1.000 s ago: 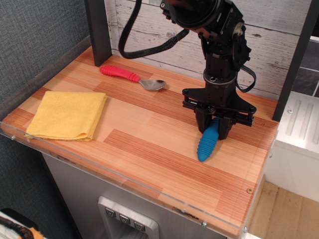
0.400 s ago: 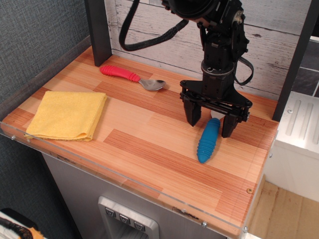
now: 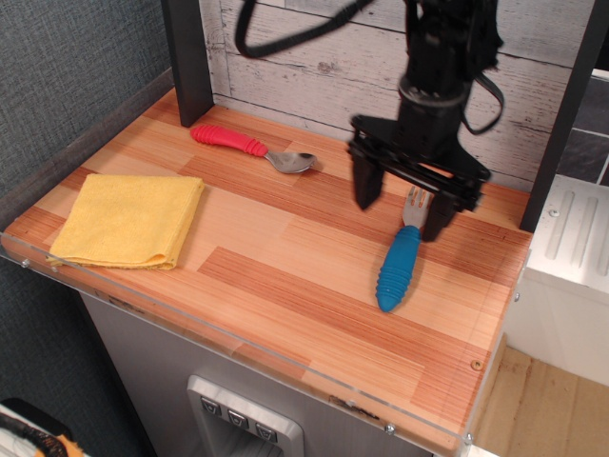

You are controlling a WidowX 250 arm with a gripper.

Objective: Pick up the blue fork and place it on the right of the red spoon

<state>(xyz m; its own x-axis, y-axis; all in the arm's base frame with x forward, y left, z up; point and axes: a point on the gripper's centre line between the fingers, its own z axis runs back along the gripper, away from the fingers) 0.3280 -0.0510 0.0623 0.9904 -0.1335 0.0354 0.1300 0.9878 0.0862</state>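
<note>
The tool (image 3: 402, 210) is held upright above the surface (image 3: 285, 248), jaws spread wide and empty, over the blue fork (image 3: 401, 255).

view: just one cam, high up front, angled down
covers: whole striped wooden tabletop (image 3: 285, 257), whitewashed plank back wall (image 3: 314, 57)

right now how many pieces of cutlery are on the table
2. The red spoon lies near the back wall; the blue fork lies on the right, below the open gripper. The yellow cloth could hide more.
</note>
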